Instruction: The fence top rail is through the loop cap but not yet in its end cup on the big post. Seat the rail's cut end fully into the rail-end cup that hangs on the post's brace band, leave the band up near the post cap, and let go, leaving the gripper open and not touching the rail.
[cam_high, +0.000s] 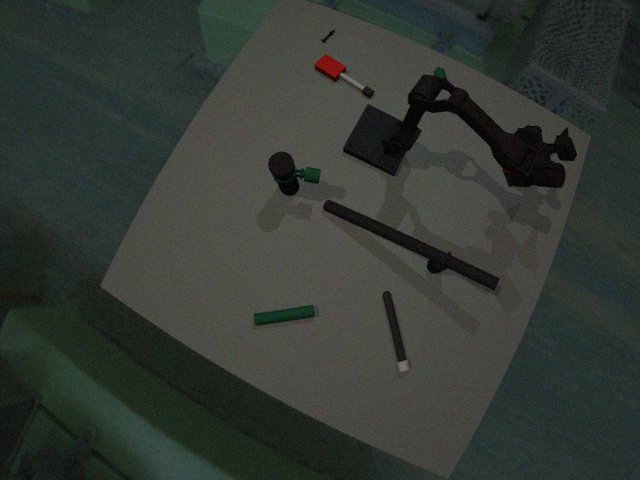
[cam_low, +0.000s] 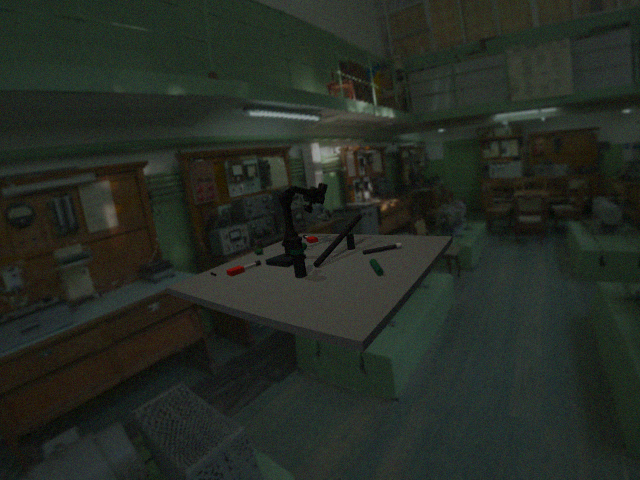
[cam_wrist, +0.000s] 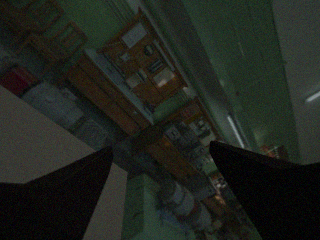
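The dark rail (cam_high: 382, 229) (cam_low: 337, 242) leans at a slant: its near end is low, close to the table top, and its far end is raised. It passes at the small post (cam_high: 435, 266) (cam_low: 350, 241); the loop cap is too dark to make out. The big post (cam_high: 289, 186) (cam_low: 299, 268) stands upright. Its green band is high, near the dark cap, and the green cup (cam_high: 312, 175) hangs from it towards the rail. The rail's low end is outside the cup, apart from it. My gripper (cam_wrist: 162, 148) is open and empty, raised away from the rail.
A green cylinder (cam_high: 283, 315) (cam_low: 376, 267) and a white-ended dark rod (cam_high: 394, 328) (cam_low: 381, 249) lie on the table. A red block with a pale shaft (cam_high: 329, 67) (cam_low: 235, 270) and a small dark bolt (cam_high: 328, 36) lie beyond the arm's base slab (cam_high: 369, 136).
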